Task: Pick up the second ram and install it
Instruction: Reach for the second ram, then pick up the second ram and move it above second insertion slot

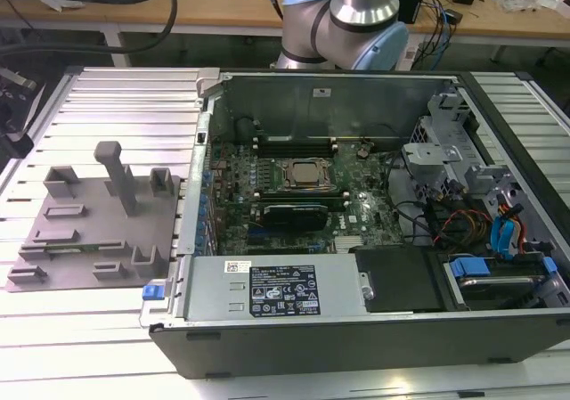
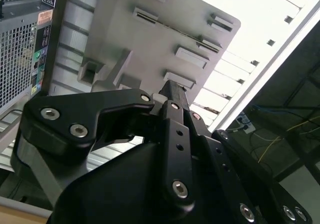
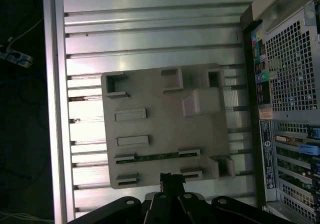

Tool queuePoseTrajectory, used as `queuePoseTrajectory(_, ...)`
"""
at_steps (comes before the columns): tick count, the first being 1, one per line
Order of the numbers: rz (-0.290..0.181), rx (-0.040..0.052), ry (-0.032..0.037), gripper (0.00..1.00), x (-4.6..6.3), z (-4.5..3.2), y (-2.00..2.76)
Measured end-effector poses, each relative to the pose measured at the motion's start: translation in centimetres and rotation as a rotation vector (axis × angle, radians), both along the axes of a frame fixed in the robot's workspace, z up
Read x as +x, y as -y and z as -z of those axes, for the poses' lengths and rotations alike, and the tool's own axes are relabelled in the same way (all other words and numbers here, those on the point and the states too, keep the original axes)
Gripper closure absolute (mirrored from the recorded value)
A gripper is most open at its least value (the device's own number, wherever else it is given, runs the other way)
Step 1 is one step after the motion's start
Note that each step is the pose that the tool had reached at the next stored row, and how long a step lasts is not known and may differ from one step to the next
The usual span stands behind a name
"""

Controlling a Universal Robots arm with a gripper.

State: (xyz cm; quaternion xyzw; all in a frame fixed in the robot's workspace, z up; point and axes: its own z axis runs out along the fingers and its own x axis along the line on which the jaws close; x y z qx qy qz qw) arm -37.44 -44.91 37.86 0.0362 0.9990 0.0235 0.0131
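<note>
My claw point(image 3: 171, 176) is closed, fingers together w/ nothing btwn them. In the second wrist view the claw point(image 2: 172, 90) shows the same: tips meeting, links folded in. I hang over the grey tray point(image 3: 165, 119), tips near its edge.

The ram point(image 3: 156, 157), a thin green stick, sits in the tray, running btwn small grey blocks point(image 3: 190, 153) in the second row from my tips. I'm still well away from it, not touching. How high I am above it, can't tell.

In the exterior view the tray point(image 1: 89, 231) lies on the slatted table point(image 1: 116, 106), on the exterior view's left, at 9 o'clock from the open PC case point(image 1: 356, 329) and just beside its wall. The ram point(image 1: 64, 248) shows there as a dark strip in the tray's 8 o'clock part. An upright grey post point(image 1: 120, 177) stands at approx 1 o'clock from the tray's middle.

Inside the case the CPU socket point(image 1: 303, 175) sits mid-board. My arm point(image 1: 356, 12) stands at 12 o'clock, behind the case's far wall.

In the first wrist view the case's perforated rear panel point(image 3: 290, 59) stands just beside the tray, w/ table slats point(image 3: 150, 24) around the tray's other sides.
</note>
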Motion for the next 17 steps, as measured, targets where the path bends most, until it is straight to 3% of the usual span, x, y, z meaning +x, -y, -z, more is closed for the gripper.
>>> queuePoseTrajectory(15,0.0,0.0,0.0,0.92,0.0,0.01,0.11)
queuePoseTrajectory(17,-0.017,-0.0001,-0.0001,0.92,0.0,0.0,0.11)
